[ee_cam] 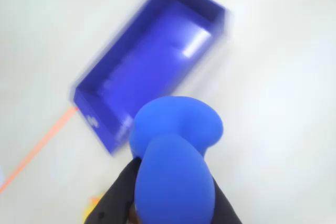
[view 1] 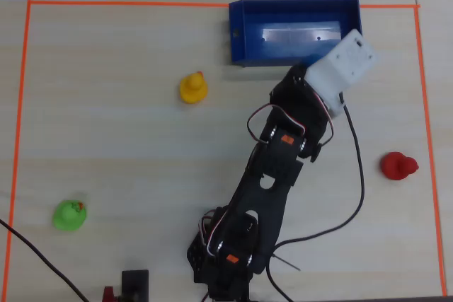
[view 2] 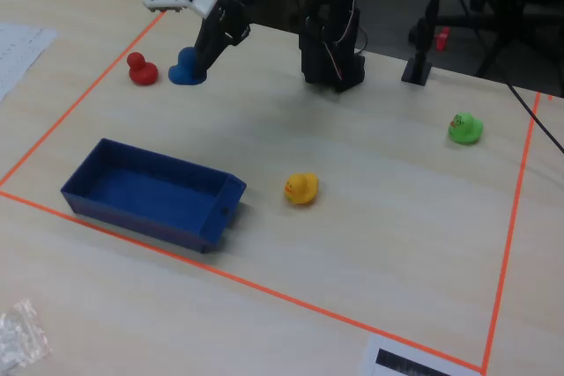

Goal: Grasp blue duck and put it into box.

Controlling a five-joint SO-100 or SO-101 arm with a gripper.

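The blue duck (ee_cam: 176, 161) fills the lower middle of the wrist view, and my gripper (ee_cam: 173, 179) is shut on it, black fingers (ee_cam: 118, 198) on either side. In the fixed view the blue duck (view 2: 187, 68) hangs from my gripper (view 2: 196, 59) above the table, beside the red duck. The dark-blue box (ee_cam: 100, 124) lies ahead of and below the duck, blurred. In the overhead view a white wrist housing (view 1: 345, 68) covers the gripper and duck at the box's (view 1: 237, 33) near right corner. The box (view 2: 141, 217) is empty.
A yellow duck (view 1: 192, 88) (view 2: 301, 188) stands left of the arm in the overhead view. A green duck (view 1: 69, 215) (view 2: 464, 128) sits at lower left there and a red duck (view 1: 398, 166) (view 2: 139, 68) at right. Orange tape (view 1: 21, 104) frames the work area.
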